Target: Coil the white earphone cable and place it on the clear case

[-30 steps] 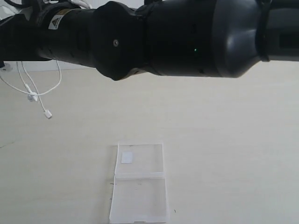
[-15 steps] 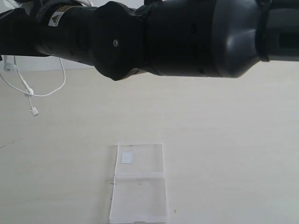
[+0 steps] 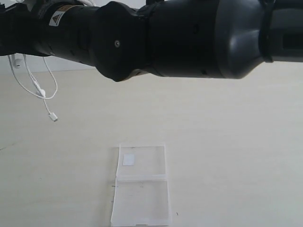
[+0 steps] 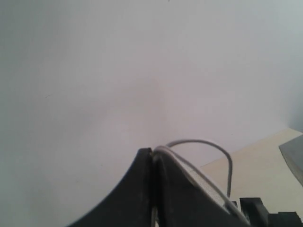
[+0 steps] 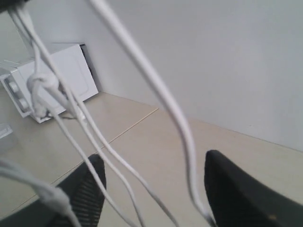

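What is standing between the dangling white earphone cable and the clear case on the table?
Nothing visible. The white earphone cable hangs to the upper left of the clear case in the exterior view, with only bare table between them. The case lies open.

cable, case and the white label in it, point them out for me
cable [image 3: 42, 93], exterior view, small lump on the hanging loop
case [image 3: 141, 201], exterior view, middle of the half without the label
label [image 3: 129, 160], exterior view, centre of the white square
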Available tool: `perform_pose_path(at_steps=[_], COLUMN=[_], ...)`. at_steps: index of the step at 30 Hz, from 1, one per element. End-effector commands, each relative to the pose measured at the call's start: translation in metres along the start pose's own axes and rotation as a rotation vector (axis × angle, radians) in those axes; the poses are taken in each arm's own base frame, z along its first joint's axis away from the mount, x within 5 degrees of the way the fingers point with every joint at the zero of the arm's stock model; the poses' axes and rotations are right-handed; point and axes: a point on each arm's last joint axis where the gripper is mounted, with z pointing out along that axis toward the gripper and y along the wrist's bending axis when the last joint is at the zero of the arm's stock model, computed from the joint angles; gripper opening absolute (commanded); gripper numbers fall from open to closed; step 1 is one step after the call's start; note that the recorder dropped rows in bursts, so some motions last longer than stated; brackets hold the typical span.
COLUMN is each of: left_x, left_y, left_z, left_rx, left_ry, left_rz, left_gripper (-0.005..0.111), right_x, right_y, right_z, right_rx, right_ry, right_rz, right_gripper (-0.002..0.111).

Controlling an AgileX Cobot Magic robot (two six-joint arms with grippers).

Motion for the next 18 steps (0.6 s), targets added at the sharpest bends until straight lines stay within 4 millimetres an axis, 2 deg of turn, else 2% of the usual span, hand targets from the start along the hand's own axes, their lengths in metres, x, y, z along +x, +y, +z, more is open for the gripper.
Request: perform_pose_path(at_steps=[1, 8, 18], left_x=[0.002, 0.002, 0.002], left_y=[0.002, 0.001, 0.001], left_z=[0.002, 0.002, 0.002], left_rx=[-0.012, -0.008, -0.008], left_ry=[0.006, 0.007, 0.007], left_rz=[-0.017, -0.017, -0.017], left_gripper=[0.0, 0.0, 0.0], right_x=[0.002, 0.015, 0.017], right_y=[0.0, -0.004, -0.005], right_z=[0.002, 0.01, 0.013], right_rx=[0.002, 0.011, 0.016], right_ry=[-0.008, 0.013, 0.001], right_rz=[-0.003, -0.005, 0.009], right_gripper=[0.061, 0.061, 0.06])
